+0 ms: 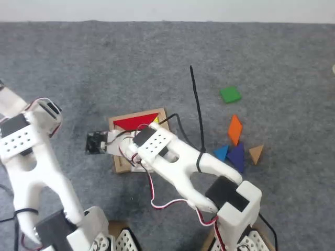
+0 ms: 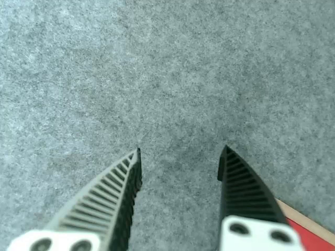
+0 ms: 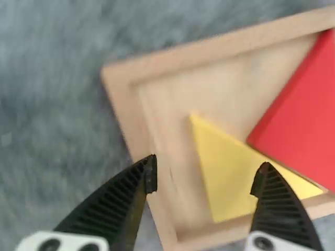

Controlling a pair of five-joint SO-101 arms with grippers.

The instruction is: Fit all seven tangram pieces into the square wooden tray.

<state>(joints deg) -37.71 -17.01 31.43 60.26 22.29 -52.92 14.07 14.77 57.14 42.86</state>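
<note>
My left fingers hang part open over grey fuzzy tabletop, right fingers wide over the tray, pale wall up top.

Grey felt mat w/ white wall behind.

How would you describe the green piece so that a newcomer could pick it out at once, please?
Start at the wooden tray on the grey table and look to its right in the high view. Beyond the orange piece, higher in that view, the green piece lies alone. It is the only green shape and the only loose square.
</note>
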